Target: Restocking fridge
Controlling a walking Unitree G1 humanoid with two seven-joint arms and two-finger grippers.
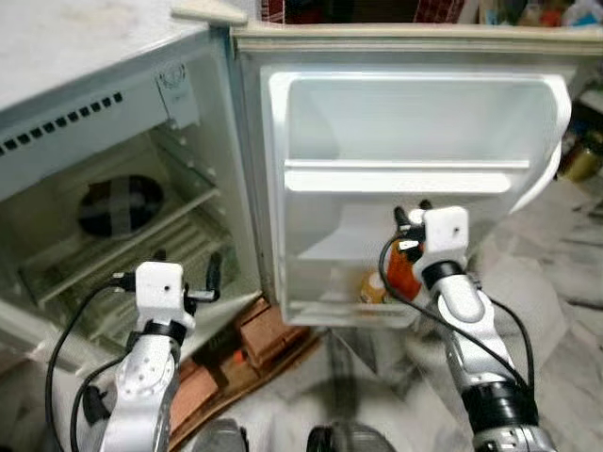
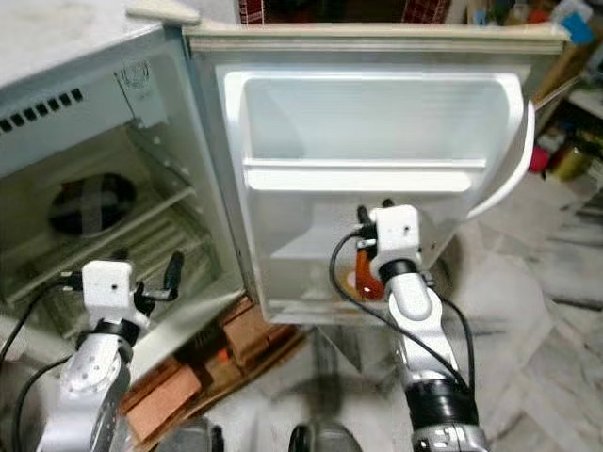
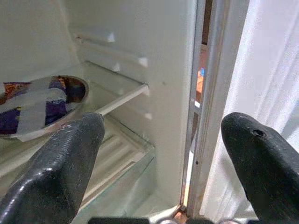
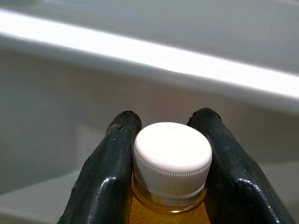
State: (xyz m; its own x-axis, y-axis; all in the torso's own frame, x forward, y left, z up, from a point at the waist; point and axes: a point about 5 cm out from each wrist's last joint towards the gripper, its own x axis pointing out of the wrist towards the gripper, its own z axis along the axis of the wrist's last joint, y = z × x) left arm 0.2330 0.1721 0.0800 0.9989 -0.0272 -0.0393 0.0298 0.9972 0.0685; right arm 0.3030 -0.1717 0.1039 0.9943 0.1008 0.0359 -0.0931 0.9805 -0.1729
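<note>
1. A home kitchen: a small white fridge point(image 1: 113, 122) stands open, its door point(image 1: 415, 188) swung wide with moulded shelves
2. A foil-taped bowl point(image 3: 39, 102) of food sits on its inner shelf
3. Marble-patterned floor point(image 1: 556, 282), with bricks point(image 1: 268, 334) under the fridge
4. Cluttered household goods point(image 1: 565, 14) behind the door

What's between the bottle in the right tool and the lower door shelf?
Nothing visible. The right tool is shut on the bottle at its white cap, already at the lower door shelf. A smaller yellowish item sits beside it on the robot's left, not blocking.
</note>
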